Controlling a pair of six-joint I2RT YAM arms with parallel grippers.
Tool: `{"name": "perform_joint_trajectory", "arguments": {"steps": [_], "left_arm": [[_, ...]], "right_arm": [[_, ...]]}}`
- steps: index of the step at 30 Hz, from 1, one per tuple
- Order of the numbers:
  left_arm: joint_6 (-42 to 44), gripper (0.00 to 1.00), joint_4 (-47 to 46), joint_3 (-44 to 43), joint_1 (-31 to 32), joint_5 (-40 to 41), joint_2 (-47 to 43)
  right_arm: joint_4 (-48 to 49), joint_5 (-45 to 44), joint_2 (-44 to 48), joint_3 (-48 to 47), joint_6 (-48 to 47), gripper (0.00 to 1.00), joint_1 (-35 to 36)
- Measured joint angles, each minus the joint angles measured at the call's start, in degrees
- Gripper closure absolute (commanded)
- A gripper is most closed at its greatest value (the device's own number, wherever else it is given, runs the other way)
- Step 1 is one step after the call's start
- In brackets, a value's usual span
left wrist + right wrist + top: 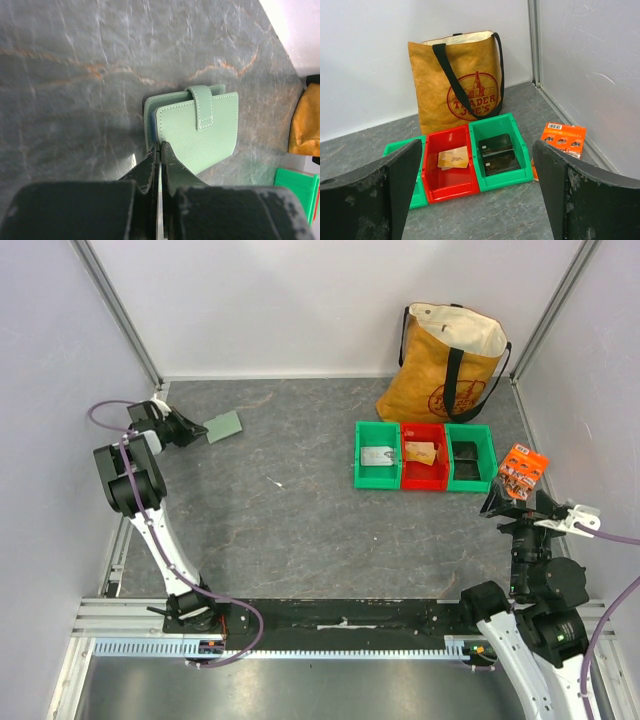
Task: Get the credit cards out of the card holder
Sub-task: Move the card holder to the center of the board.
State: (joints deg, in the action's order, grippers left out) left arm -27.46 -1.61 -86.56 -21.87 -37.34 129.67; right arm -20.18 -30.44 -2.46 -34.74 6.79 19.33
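With both arms seen from above, my left gripper (193,428) sits in the upper left of the overhead frame. Its tips touch the card holder (224,426), which is on the grey table (300,530), well apart from all other items.

Left wrist view:
- My fingers (175,167) are pressed together at lower centre. They are clamped on the near left corner of the holder's front panel, and the panel edge runs into the seam between them.
- The holder is pale green and folded shut. Its tab (202,107) wraps over the far edge onto the front panel.
- A second pale-green layer shows behind the front panel, offset toward the left of the frame.

My right gripper (477,149) is at the right of the overhead frame, about halfway down. Its jaws stand wide apart and grip nothing.

Right wrist view, centre:
- Three bins stand touching in a row.
- The red bin (452,186) holds a tan-gold card (453,158).
- The right-end green bin (507,177) holds two dark cards (496,144) marked VIP, one behind the other.
- The left-end green bin (358,455) is mostly hidden behind one of my fingers. From above it holds a pale grey flat item (378,456) that I cannot identify.
- A tote bag (457,80) stands just behind the bins, against the back wall.
- An orange packet (562,140) lies near the right-end bin, beside the right wall.
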Motion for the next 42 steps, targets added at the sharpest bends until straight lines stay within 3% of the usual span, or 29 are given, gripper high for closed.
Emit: {"name": "perform_joint_trajectory", "arguments": {"steps": [9, 16, 23, 32, 38, 40, 42], "left_arm": [[-0.22, 0.98, -2.23, 15.58, 5.55, 0.09, -10.03], [-0.59, 0.98, -2.45, 27.21, 18.97, 2.49, -18.75], [-0.42, 0.98, 1.79, 32.59, 32.61, 4.35, -25.46], [6.78, 0.97, 16.59, 33.46, 46.88, 7.87, -30.42], [11.21, 0.56, 22.38, 31.43, 52.92, 11.15, -30.42], [12.17, 0.33, 23.58, 30.75, 53.77, 12.76, -30.42], [12.74, 0.2, 24.3, 30.25, 54.23, 13.77, -30.97]], "right_arm": [[0.02, 0.35, 1.31, 0.0, 0.04, 0.02, 0.0], [-0.13, 5.4, 0.9, -0.83, 0.35, 0.02, 0.0], [-1.31, 18.69, -8.79, -7.61, 3.76, 0.02, 0.02], [-5.57, 38.27, -23.91, -9.46, 6.19, 0.02, 0.02], [-6.93, 50.07, -35.08, -9.09, 7.26, 0.02, 0.02], [-4.94, 53.72, -37.29, -6.62, 7.78, 0.02, 0.13], [-2.97, 56.54, -38.91, -3.06, 9.38, 0.02, 0.52]]}}
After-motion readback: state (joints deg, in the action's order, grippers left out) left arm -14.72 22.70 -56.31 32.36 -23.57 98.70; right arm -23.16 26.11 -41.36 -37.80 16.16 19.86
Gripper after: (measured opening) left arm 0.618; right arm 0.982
